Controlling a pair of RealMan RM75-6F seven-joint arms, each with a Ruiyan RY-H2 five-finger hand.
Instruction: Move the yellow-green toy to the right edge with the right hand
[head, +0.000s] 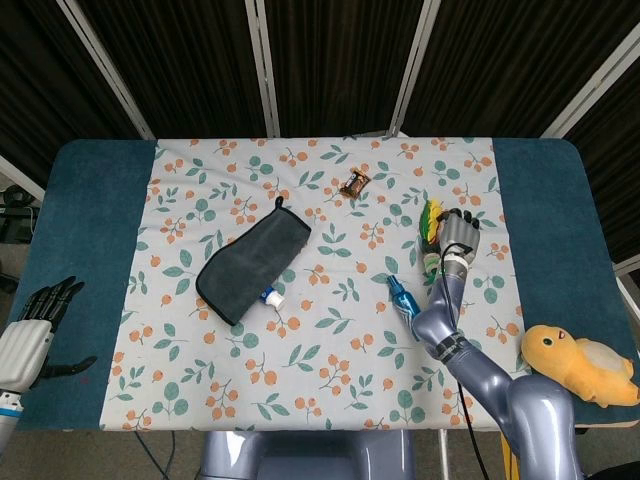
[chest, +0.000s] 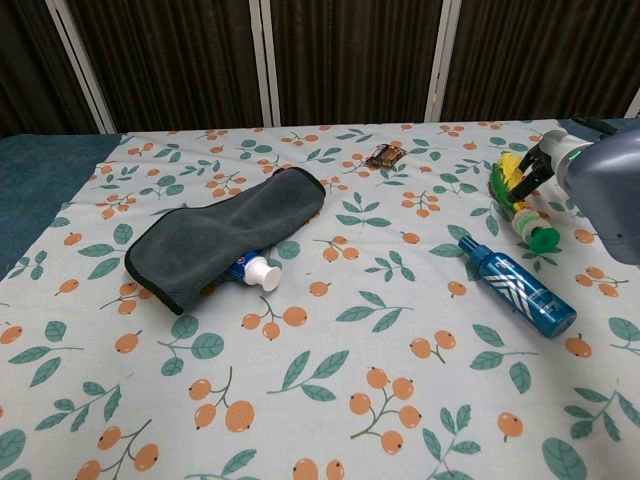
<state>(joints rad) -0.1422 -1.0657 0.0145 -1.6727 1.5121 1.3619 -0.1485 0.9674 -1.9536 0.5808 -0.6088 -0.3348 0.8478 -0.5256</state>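
Toward the right side of the printed cloth (head: 330, 300), the right hand (head: 458, 236) sat beside the yellow-green toy (head: 431, 220), its dark fingers (chest: 532, 170) at the toy's right side. From the chest view the fingertips appeared to touch the toy on its right side only, but whether they truly touched it I could not tell. The toy lay on the cloth, well short of the table's blue right border (head: 550, 230), so the move itself looked not yet begun. The hand came at it from the side, probably because the toy was low and narrow and easiest to pinch across its width.

The toy looked like moulded plastic, yellow and leafy green at the far end, with a round green cap (chest: 544, 238) at the near end. Just beside it lay a blue bottle (chest: 517, 284), smooth and cylindrical with white stripes, close enough that a sideways drag might nudge it; lifting would be safer.

Farther left, a dark grey towel (head: 251, 260) lay soft and rumpled over a white-capped tube (chest: 253, 269). A small brown wrapper (head: 355, 183) sat near the far edge. A plush yellow toy (head: 578, 362) rested at the right corner.

Off the left edge, the left hand (head: 35, 325) hung empty, fingers apart.
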